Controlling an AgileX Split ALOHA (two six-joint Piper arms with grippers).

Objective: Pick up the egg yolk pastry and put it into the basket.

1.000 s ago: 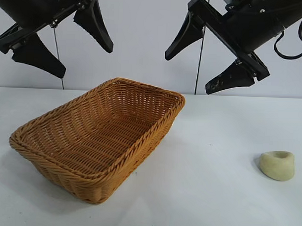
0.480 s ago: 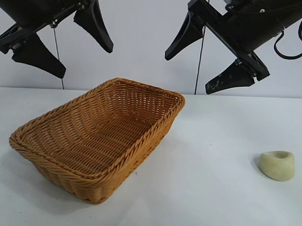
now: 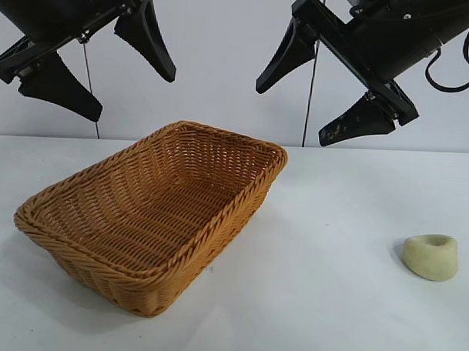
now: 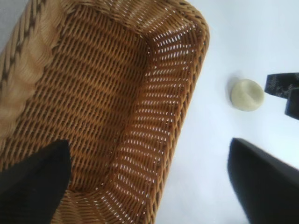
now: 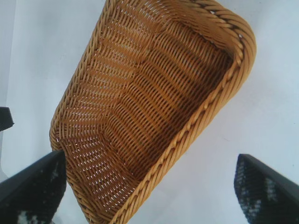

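White table [image 3: 330, 317] holds the basket [image 3: 152, 219] and pastry [image 3: 430, 256] well apart; both grippers, left [image 3: 100, 59] and right [image 3: 330, 90], hang spread wide, empty. Right should descend squarely over the pastry.

1. Bench [image 3: 330, 317]: white, matte and plain, filling the lower half of the exterior view from 3 o'clock round to 9 o'clock.
2. Wall [image 3: 215, 82]: pale grey, behind the bench at 12 o'clock.
3. Two thin dark seams run down the wall.
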